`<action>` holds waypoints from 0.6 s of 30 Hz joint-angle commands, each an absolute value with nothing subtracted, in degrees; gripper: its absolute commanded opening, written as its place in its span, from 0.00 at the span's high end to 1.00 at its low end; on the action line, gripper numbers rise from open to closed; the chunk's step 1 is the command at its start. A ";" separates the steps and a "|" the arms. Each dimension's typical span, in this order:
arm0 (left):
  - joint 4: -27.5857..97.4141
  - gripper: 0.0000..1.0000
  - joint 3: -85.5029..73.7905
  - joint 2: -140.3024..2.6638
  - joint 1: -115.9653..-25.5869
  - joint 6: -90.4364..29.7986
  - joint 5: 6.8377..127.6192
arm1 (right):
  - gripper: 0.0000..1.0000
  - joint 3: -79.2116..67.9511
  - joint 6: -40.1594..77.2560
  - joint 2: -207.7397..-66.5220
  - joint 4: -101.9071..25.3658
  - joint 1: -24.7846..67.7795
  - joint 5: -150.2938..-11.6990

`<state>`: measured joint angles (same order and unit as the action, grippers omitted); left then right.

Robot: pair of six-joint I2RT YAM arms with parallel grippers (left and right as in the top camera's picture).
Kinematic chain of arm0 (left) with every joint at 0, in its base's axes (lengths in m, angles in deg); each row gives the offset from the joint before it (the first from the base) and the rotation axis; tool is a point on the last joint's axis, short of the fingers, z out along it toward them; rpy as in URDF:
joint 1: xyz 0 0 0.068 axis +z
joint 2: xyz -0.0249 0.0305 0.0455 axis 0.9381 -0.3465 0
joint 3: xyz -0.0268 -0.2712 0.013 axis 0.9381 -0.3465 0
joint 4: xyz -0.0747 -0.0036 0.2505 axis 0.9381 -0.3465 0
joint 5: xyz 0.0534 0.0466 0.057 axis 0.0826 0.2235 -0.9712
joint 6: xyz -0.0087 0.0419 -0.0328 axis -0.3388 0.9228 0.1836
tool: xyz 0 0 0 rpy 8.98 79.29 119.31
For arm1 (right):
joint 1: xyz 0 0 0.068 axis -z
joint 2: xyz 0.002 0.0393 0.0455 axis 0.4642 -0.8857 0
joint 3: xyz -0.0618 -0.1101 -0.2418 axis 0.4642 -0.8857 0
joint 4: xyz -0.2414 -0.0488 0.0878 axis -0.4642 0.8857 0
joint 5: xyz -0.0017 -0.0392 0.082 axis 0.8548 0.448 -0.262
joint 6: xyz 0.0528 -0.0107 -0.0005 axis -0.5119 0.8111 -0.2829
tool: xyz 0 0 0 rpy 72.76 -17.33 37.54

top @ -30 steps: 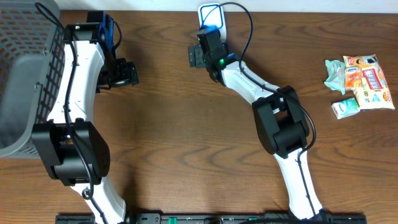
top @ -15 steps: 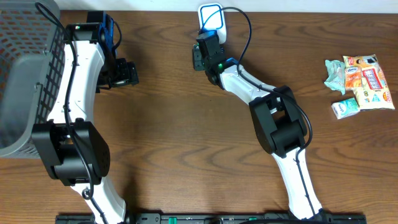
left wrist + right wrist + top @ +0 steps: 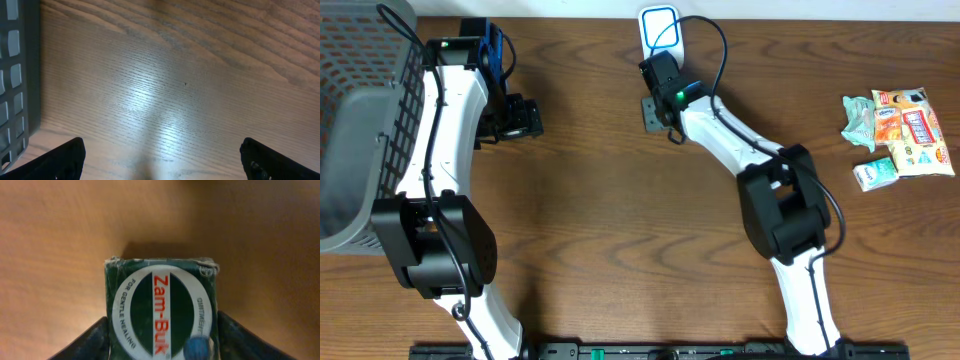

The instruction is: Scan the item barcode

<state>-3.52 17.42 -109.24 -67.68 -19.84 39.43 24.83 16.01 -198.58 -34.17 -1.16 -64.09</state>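
Here the right end effector (image 3: 656,102) is clamped on the Zam-Buk box (image 3: 162,307) — a finger pressed to each side, label up toward the wrist camera — just in front of the scanner (image 3: 660,27) at the back of the counter (image 3: 600,200). Well to the scanner's left, the left end effector (image 3: 523,118) hangs with fingers wide apart, near the basket (image 3: 360,100). Snack packets (image 3: 905,130) lie far to the scanner's right.
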 commanded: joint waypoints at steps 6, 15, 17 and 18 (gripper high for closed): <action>-3.74 0.02 16.81 -109.57 -67.60 -20.56 38.92 | 0.07 24.39 17.28 -193.47 -29.78 -1.49 -63.43; -3.74 0.02 16.81 -109.57 -67.60 -20.56 38.92 | 0.12 24.35 17.26 -200.99 -36.58 -1.35 -63.52; -3.74 0.02 16.81 -109.57 -67.60 -20.56 38.92 | 0.15 24.35 17.28 -202.41 -37.49 -1.46 -63.92; -3.74 0.02 16.81 -109.57 -67.60 -20.56 38.92 | 0.17 24.35 17.30 -202.45 -37.43 -1.53 -63.85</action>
